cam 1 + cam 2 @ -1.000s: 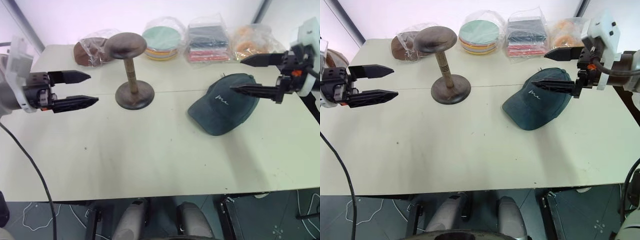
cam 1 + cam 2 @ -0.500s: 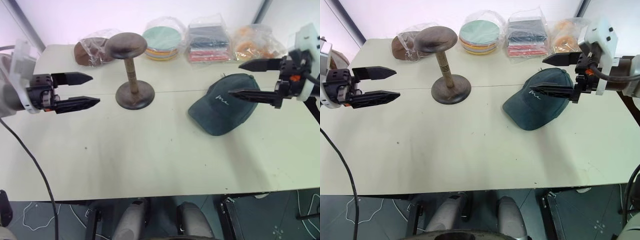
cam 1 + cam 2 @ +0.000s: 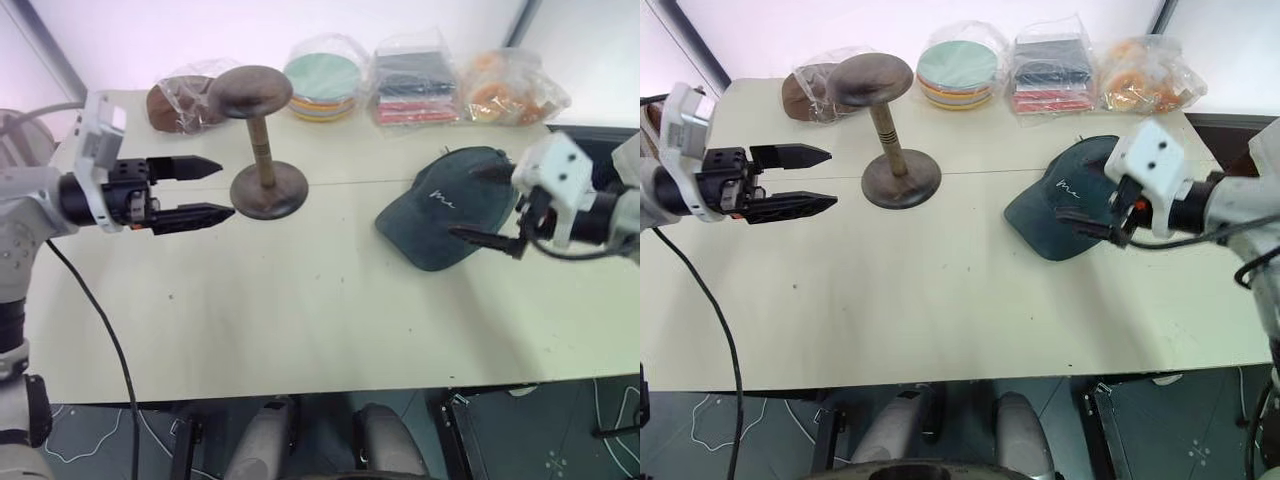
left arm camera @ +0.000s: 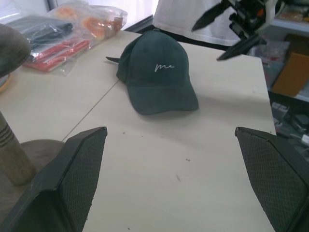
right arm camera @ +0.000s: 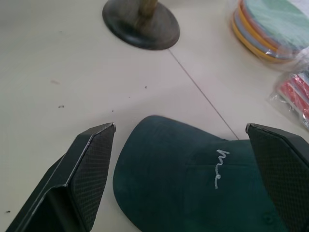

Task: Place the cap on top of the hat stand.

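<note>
- My right gripper [image 3: 1092, 205] hangs low over the cap [image 3: 1065, 206], fingers spread wide and gripping nothing; the wrist view shows one finger on each side of the brim.
- My left gripper [image 3: 212, 188] is spread apart too and empty, pointing past the stand [image 3: 262, 145] from well above the table.
- The table [image 3: 300, 320] is a pale cream top with a thin seam across it and a few dark specks; the near half is bare.
- The cap lies on the right half of the table, crown up, brim toward the middle. It is dark green with white script on the front.
- The stand is upright on the left half, well apart from the cap: dark brown wood, domed round top, thin stem, wide round base. Nothing sits on it.
- Along the far edge lie four clear bags: one with a brown item [image 3: 180, 100], one with stacked flat discs [image 3: 322, 85], pale green on top, one with dark and red folded things [image 3: 415, 85], one with orange rings [image 3: 505, 90].
- Behind the table runs a pale wall.
</note>
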